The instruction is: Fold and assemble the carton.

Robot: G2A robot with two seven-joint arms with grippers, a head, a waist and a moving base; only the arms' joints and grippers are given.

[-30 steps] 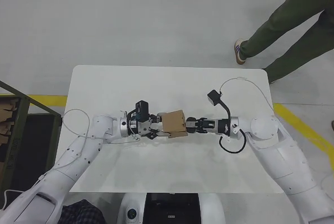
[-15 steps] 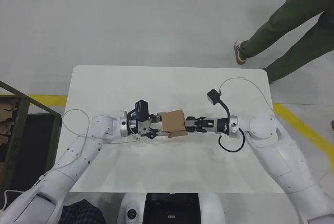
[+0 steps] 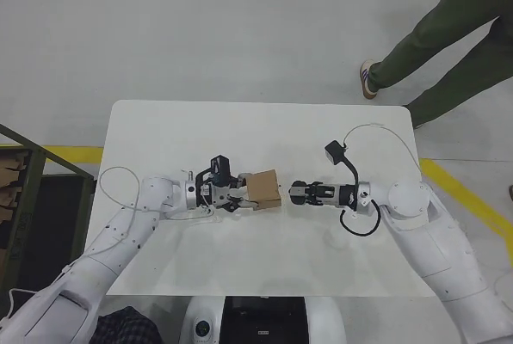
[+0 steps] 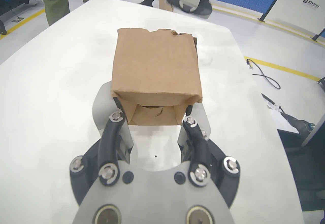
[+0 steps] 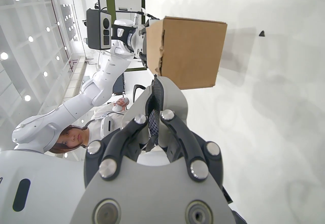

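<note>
Drawn back just clear of the squared-up carton (image 3: 263, 188), the right gripper (image 5: 156, 85) held its fingers closed, empty, while the left gripper (image 4: 152, 105) clamped the apparently still-open end.

White table (image 3: 153, 129) on pale grey floor (image 3: 239, 43) – yellow line (image 3: 450, 187), green rack (image 3: 15, 136) beside

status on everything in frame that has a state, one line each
brown cardboard carton: squared up into a box, end facing the left gripper open, far edge ragged
left gripper: fingers clamped on the carton's open end
right gripper: fingers shut, holding nothing, close to the carton's far end
</note>
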